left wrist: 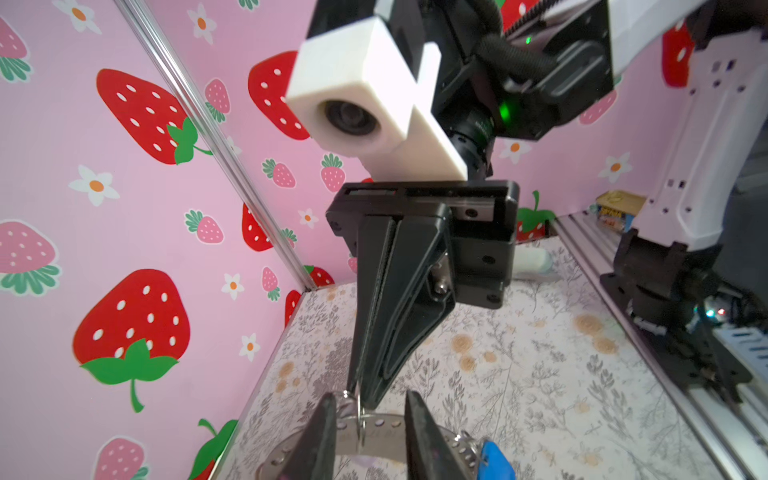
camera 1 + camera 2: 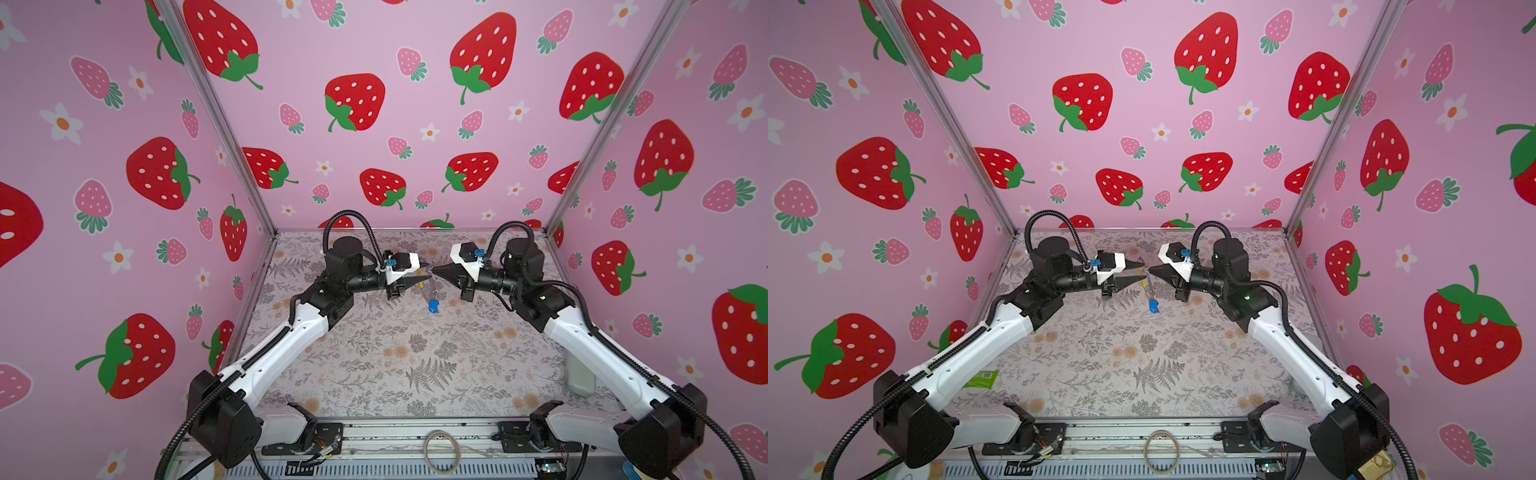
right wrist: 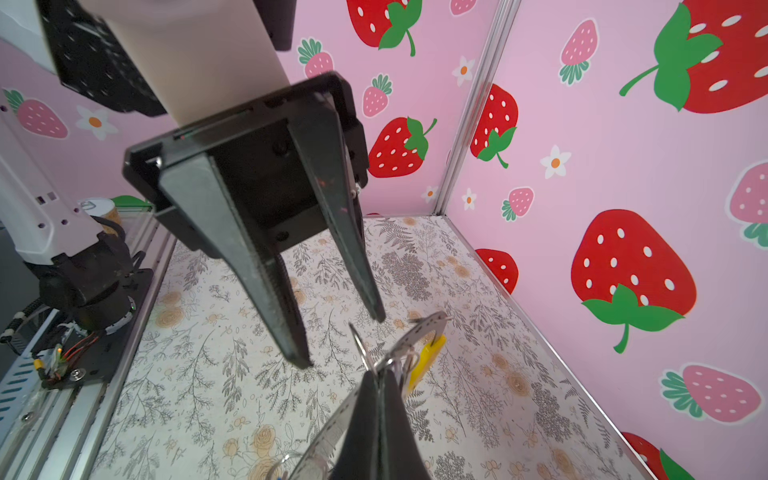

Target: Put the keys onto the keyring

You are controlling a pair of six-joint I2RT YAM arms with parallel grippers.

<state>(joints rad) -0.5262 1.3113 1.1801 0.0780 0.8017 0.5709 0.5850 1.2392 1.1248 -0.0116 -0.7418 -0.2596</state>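
Holding the keyring (image 3: 419, 330) aloft over the rear centre of the desk (image 2: 415, 353), the right claw (image 3: 376, 409) is closed on the ring's band, beside a small metal loop (image 3: 359, 345). The left claw (image 1: 370, 436) is open: its jaws stand either side of the band, no contact evident. The blue-tag key (image 2: 433, 306) hangs below the ring, clear of the desk, and appears attached.

Risks (est.):
1. Single-point hold. The ring is carried by the right claw only. The thin band may pivot or slip in the grip, so ring + key would drop to the desk.
2. Left claw closing off-target. The jaws could trap the loop or the yellow section (image 3: 430, 356) instead of the band, twisting the ring.
3. Claw tips are very near each other. An approach error means tip collision.
4. The hanging key may swing w/ arm motion and snag.

Qty:
- Claws: 2.
- Keyring: 1.
- Keys identifiable: 1 (blue tag). Lilac-tag key: cannot be made out.
- Plain pale hoop (image 2: 441, 451): 1, on the front rail, not the task ring.
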